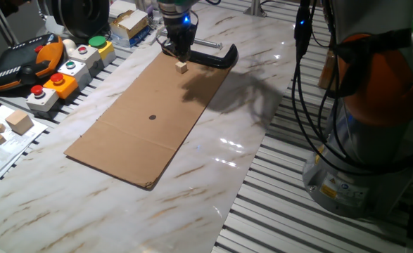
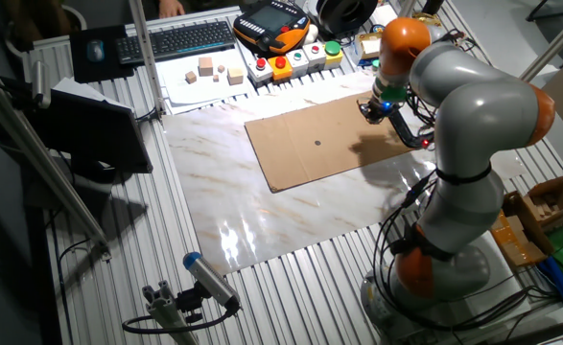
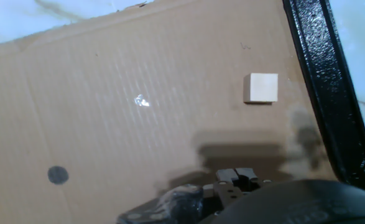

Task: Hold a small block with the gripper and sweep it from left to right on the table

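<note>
From one fixed view, my black two-fingered gripper [image 1: 176,50] hovers above and a little in front of the tiny light-tan wooden cube [image 1: 182,67], ungrasped on the flat brown cardboard sheet [image 1: 150,116]. The other fixed view hides the cube. In the hand view the cube [image 3: 260,88] lies ahead, offset right; fingers together, so opening and descending likely come next.

I am working in a robotics lab: a slatted aluminium frame bench [image 2: 291,278] carries the marble counter [image 1: 262,133], beside it sit a row of push-button control boxes [image 1: 69,70], an orange teach pendant [image 2: 273,24], a keyboard [image 2: 190,38] and looped black cables [image 1: 308,105].
</note>
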`<action>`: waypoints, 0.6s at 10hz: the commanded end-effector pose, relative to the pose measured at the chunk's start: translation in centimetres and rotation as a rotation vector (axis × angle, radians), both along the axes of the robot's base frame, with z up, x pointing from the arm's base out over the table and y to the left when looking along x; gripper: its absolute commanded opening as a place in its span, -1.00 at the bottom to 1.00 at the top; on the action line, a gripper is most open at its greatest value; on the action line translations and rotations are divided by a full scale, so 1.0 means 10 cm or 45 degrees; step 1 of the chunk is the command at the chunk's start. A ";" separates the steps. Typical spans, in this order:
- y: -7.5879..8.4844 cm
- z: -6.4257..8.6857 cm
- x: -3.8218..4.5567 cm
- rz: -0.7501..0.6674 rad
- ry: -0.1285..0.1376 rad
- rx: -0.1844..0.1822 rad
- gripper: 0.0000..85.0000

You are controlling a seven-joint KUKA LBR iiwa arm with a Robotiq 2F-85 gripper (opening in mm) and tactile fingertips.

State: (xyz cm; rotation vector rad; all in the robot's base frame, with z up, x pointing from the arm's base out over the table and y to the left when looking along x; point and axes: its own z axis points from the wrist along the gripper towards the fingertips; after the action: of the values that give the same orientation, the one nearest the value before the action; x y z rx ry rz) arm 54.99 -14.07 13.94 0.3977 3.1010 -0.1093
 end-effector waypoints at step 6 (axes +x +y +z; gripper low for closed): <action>-0.04 -0.03 -0.011 -0.031 -0.016 0.079 -0.98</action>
State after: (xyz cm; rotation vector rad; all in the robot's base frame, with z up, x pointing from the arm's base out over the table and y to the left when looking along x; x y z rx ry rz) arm 54.81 -14.51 13.56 0.4361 3.0951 -0.0020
